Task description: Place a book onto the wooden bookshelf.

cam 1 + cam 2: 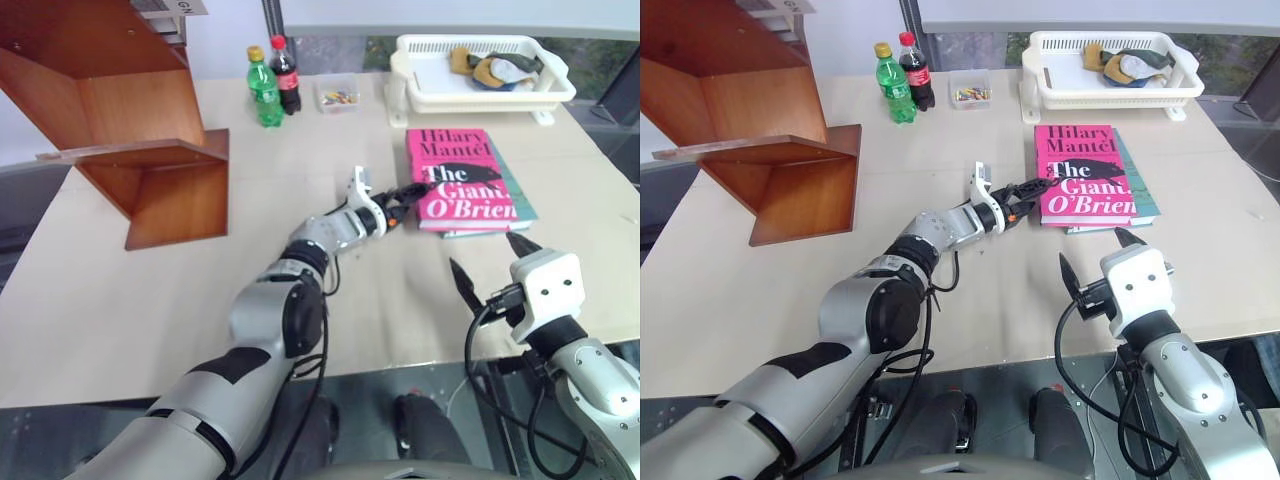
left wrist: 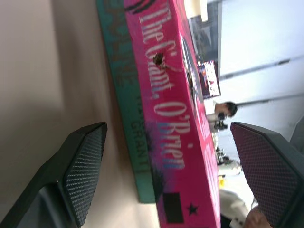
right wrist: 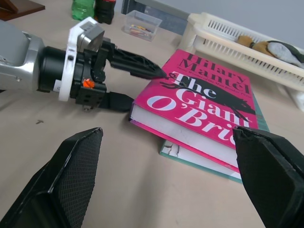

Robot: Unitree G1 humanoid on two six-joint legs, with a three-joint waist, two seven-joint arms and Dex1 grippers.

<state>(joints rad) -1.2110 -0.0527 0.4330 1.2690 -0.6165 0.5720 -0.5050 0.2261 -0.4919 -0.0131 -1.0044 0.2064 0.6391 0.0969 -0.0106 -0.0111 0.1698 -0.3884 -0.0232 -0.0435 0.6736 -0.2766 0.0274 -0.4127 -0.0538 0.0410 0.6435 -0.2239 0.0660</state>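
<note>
The pink book (image 1: 460,175) lies flat on the table, right of centre, on top of a teal-green book (image 1: 526,203). My left gripper (image 1: 408,200) is open at the pink book's left edge, lying level. One finger (image 3: 142,64) reaches over the cover; the other (image 3: 116,101) sits low beside the book's near corner. In the left wrist view the pink spine (image 2: 166,95) stands between the two pads. My right gripper (image 1: 490,265) hovers open just in front of the books, with nothing in it. The wooden bookshelf (image 1: 150,150) stands at the table's far left.
A green bottle (image 1: 264,88), a cola bottle (image 1: 287,75) and a small clear box (image 1: 337,95) stand at the back. A white basket (image 1: 420,95) holding cloth items sits behind the books. The table's front edge runs just below my right gripper.
</note>
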